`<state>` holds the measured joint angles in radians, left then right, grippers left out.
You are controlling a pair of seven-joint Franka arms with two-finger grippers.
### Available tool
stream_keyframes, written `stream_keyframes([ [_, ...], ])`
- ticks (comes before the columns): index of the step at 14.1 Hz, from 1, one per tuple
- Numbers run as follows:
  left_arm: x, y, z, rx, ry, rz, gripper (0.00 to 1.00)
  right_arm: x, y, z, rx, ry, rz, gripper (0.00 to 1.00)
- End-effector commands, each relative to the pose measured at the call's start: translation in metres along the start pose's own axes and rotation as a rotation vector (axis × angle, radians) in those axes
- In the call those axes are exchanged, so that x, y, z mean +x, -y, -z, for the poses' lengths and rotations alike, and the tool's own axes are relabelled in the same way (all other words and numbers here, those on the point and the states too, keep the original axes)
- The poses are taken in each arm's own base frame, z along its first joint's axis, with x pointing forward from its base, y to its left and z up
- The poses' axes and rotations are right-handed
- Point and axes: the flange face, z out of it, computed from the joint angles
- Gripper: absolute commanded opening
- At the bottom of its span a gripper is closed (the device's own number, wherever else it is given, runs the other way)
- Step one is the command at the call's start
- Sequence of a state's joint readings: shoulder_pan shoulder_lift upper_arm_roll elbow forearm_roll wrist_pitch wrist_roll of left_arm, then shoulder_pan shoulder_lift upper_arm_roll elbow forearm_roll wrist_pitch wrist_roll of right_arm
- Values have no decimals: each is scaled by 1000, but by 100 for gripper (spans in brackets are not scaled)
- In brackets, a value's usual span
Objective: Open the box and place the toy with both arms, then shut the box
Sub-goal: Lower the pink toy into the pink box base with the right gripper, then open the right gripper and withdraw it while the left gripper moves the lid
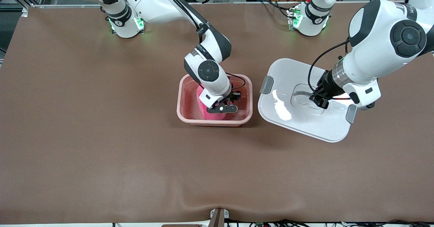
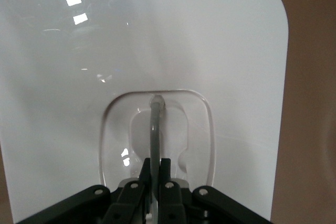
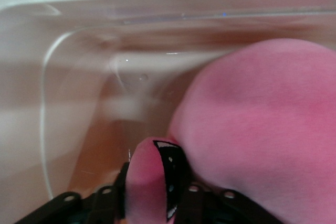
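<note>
Lowering into the open box (image 1: 183, 99), the right hand (image 1: 222, 109) is seen inside the tub with the toy (image 1: 203, 108) at its fingers; in the right wrist view a fold of the pink plush (image 3: 157, 182) sits between the fingertips, though whether the hold is slackening cannot be told. The toy is already within the box walls, at or close to the floor. The box is placed mid-surface, nearer the right arm's end than the lid.

The lid (image 1: 288, 84) is held up in the air beside the box, toward the left arm's end. The left hand (image 1: 320, 101) is closed on the clear handle (image 2: 155, 124) in the lid's recess, fingers together around the thin bar.

Risks, as judged:
- Plush may cling to the fingers on release and be dragged up over the rim.
- The toy bulges high in the tub; the lid could fail to seat.
- The thin handle may slip or let the lid swing while held up, so a grey clip (image 1: 267, 84) catches the box rim.
- The right arm stands over the box; until it is withdrawn, the lid's path is blocked.

Nothing else is noted on the surface.
</note>
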<state>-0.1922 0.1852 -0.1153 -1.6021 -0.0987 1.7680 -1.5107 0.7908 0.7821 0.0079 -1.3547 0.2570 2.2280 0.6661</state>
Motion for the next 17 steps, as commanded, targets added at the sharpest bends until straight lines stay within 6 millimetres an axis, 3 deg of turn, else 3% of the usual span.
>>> stream_keyframes([
  [1, 1, 10, 9, -5, 18, -16, 0, 5, -1, 7, -1, -5, -6, 100],
  [4, 1, 10, 8, -3, 19, -18, 0, 10, -4, 36, 1, -5, -16, 100],
  [7, 0, 10, 9, -5, 20, -16, 0, 40, -39, 98, 14, -9, -74, 100],
  [9, 1, 11, 8, -2, 20, -17, 0, 51, -61, 128, 4, 5, -100, 100],
  [13, 0, 10, 9, -3, 20, -18, 0, 81, -127, 195, -1, 26, -167, 100],
  [15, -1, 10, 9, -5, 23, -19, 0, 90, -163, 233, 1, 35, -109, 100],
  [17, -10, 6, 7, -14, 48, -12, 0, 99, -211, 272, 1, 47, -80, 100],
])
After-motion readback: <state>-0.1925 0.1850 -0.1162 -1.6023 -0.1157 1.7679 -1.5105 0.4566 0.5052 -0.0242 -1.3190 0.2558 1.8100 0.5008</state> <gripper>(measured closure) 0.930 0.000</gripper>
